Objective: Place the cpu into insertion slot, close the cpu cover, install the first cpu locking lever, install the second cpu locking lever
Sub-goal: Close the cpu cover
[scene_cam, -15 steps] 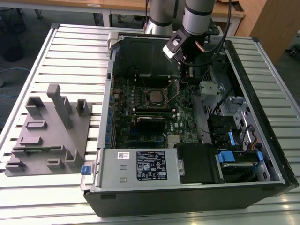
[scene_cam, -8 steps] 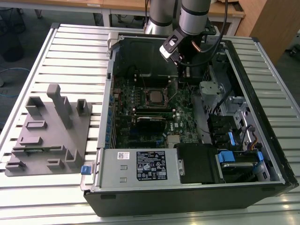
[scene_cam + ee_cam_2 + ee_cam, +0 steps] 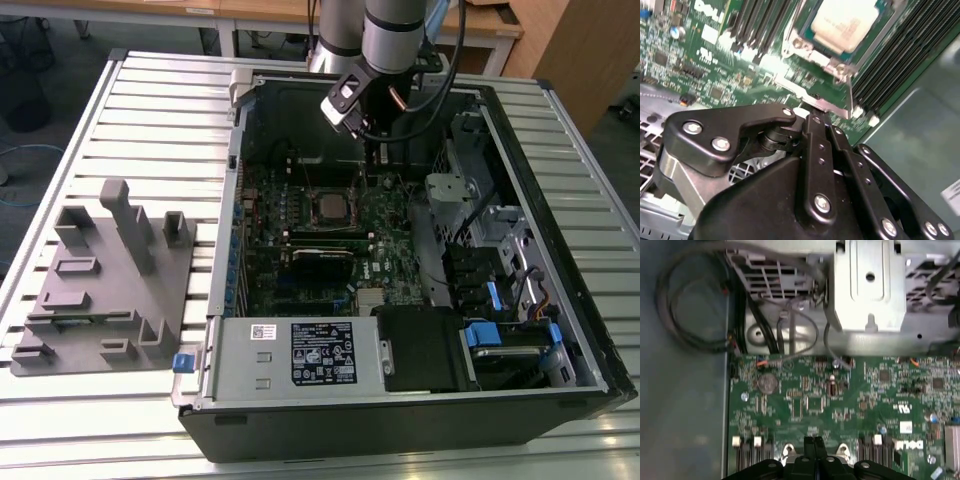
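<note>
Reading from the exterior view's left: one grey fixture block (image 3: 105, 285) lay on the slatted table (image 3: 150, 90), well apart from the work, its posts and recesses probably shaped to stage parts. Beside it lay the open computer case (image 3: 400, 440), on its side so that the green motherboard (image 3: 385, 225) faced upward for access from above. A power supply (image 3: 300, 352) sat along the case's near edge. At mid-board, the cpu (image 3: 845, 22) sat flat in the insertion slot (image 3: 311, 207), silver top upward. The cpu cover (image 3: 826, 59) appeared to frame it, lowered, so that the chip showed through the window. Whether either locking lever was latched could not be told. Just to the exterior view's right of the socket, the gripper (image 3: 821, 119) reached down into the case. Its fingers (image 3: 815, 135) were pressed together with nothing visible between them, likely to form one narrow tip for pushing. That tip met, or nearly met, a silvery tab at the socket's edge. Farther right stood a metal drive cage (image 3: 450, 190) and blue tabs (image 3: 480, 335).
</note>
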